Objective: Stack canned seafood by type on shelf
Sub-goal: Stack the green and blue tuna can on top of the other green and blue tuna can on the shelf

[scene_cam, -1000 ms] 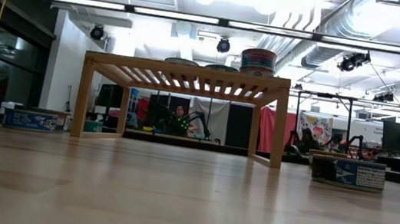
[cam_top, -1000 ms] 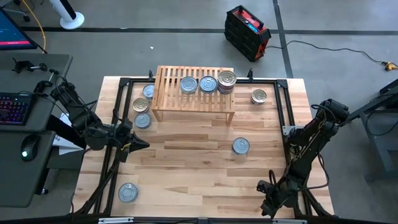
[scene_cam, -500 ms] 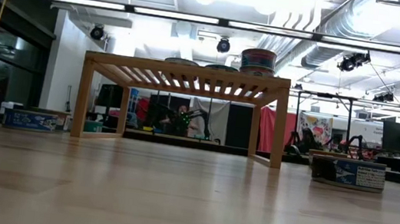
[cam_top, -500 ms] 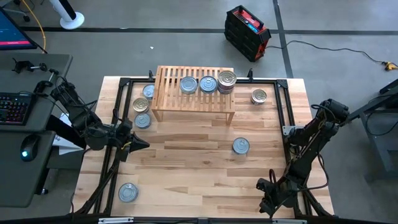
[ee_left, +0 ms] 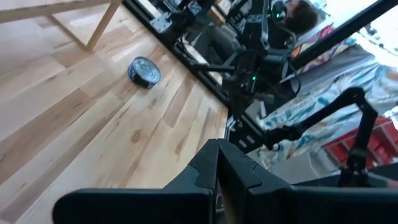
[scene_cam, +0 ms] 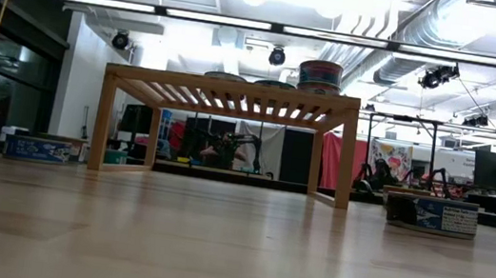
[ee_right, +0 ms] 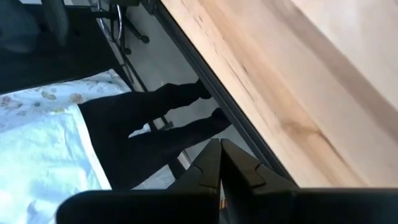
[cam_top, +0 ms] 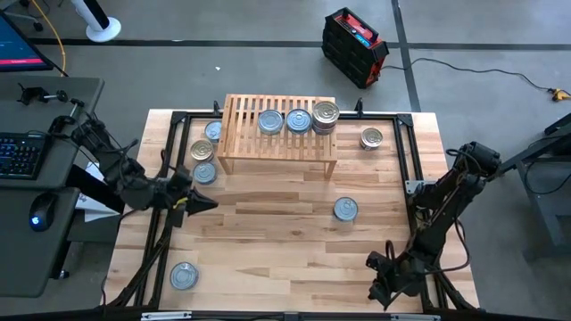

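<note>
Change: since a second ago my left arm has eased a little toward the cans at the shelf's left end; my right arm has shifted slightly too; the cans and the shelf sit as before.
Left fingers (cam_top: 207, 203): pressed together with nothing between them, over the left side of the surface (cam_top: 268, 241), pointing toward its middle.
Right fingers (cam_top: 378, 290): closed tight, empty, low at the near right corner, by the surface's edge; the right wrist view looks past that edge to the floor.
Shelf (cam_top: 241, 134): at the far side of the surface, slatted top, legs at each end, well apart from both my fingers.
On the shelf: two silvery-blue cans (cam_top: 271, 122) side by side, then a gold-lidded stack (cam_top: 326, 116) at the right end; the low view shows that stack (scene_cam: 321, 75) standing higher than its neighbours.
Left of the shelf: three cans on the surface, a blue one (cam_top: 212, 131) farthest back, a gold one (cam_top: 202, 151) in the middle, a blue one (cam_top: 204, 173) closest, which lies just beyond my left fingers and is not touched.
Right of the shelf: one gold can (cam_top: 371, 138) on the surface.
Middle right: one blue can (cam_top: 345, 209), between both my fingers, nearer the right ones; the left wrist view shows it (ee_left: 143, 71) ahead of my left fingertips.
Near left corner: one blue can (cam_top: 183, 275), on the near side of my left fingers.
</note>
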Motion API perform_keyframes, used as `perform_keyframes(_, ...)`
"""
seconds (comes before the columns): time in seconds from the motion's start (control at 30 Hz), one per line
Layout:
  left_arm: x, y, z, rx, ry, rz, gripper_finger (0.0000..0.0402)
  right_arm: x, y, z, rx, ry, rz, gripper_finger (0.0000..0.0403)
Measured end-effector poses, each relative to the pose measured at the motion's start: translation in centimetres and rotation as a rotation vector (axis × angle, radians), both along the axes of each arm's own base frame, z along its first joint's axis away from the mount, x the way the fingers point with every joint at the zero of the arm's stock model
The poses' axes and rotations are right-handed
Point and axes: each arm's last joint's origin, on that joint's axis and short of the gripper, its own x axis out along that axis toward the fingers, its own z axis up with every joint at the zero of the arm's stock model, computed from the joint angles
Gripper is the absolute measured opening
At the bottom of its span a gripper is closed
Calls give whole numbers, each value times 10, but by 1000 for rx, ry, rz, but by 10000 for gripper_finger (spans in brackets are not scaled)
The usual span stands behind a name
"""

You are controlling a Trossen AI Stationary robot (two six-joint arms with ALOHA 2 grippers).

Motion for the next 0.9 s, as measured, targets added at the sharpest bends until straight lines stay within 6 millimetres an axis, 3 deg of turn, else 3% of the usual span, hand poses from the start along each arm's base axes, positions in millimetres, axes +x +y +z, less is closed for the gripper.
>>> perform_keyframes(0.27,9,8,12,-38,-108,69,0,17,-12,0,-31,-33,-32,0)
perform_keyframes(0.43,15,32,32,9,-58,221,0,33,-23,2,-36,-71,-72,0)
perform_keyframes(0.7,-18,99,95,427,378,558,0,66,-51,7,-17,-138,-195,0)
perform_keyframes(0.8,-23,125,96,507,625,700,0,79,-65,9,-7,-152,-264,0)
perform_keyframes(0.9,-17,156,80,460,829,707,0,90,-80,10,8,-157,-316,0)
